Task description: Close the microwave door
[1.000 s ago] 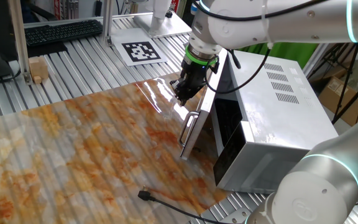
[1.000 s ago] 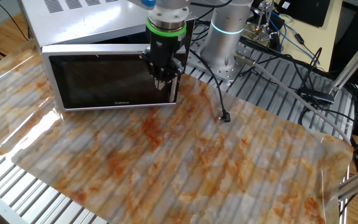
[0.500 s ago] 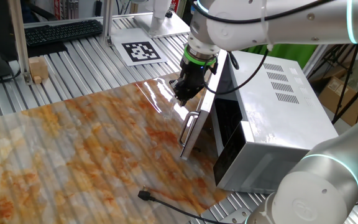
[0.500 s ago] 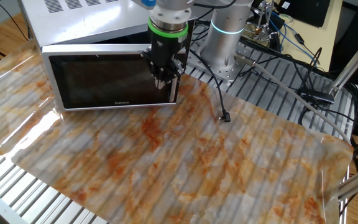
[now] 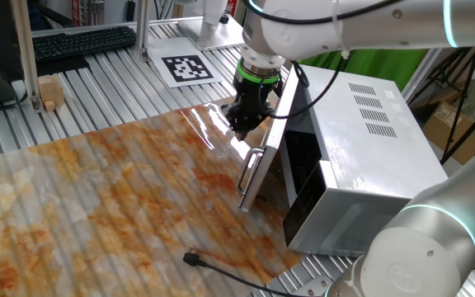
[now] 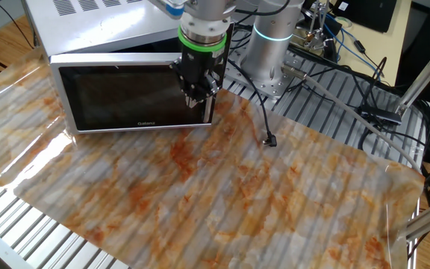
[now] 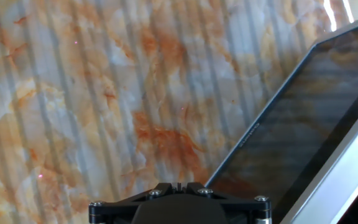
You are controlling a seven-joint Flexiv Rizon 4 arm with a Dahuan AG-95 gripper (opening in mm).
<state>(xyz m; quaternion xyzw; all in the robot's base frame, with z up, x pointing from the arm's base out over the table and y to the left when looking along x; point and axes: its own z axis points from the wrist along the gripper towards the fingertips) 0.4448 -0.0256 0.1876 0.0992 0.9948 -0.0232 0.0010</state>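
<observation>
The microwave [image 5: 369, 140] stands at the right on the marbled mat, and it also shows in the other fixed view [image 6: 88, 22]. The microwave door [image 5: 274, 132] stands ajar, with its curved silver handle [image 5: 251, 175] facing the mat. Its dark glass window shows in the other fixed view [image 6: 125, 97] and in the hand view [image 7: 309, 112]. My gripper [image 5: 242, 124] is shut and empty. It sits at the door's outer face near the handle side, which the other fixed view [image 6: 197, 93] also shows. Whether it touches the door I cannot tell.
A black cable end [image 5: 195, 260] lies on the mat in front of the microwave, and also shows in the other fixed view [image 6: 269, 139]. A fiducial marker [image 5: 188, 68] and a keyboard [image 5: 81, 41] lie beyond the mat. The arm's base [image 6: 275, 45] stands beside the microwave.
The gripper and wrist have turned slightly in place. The door's angle looks unchanged.
</observation>
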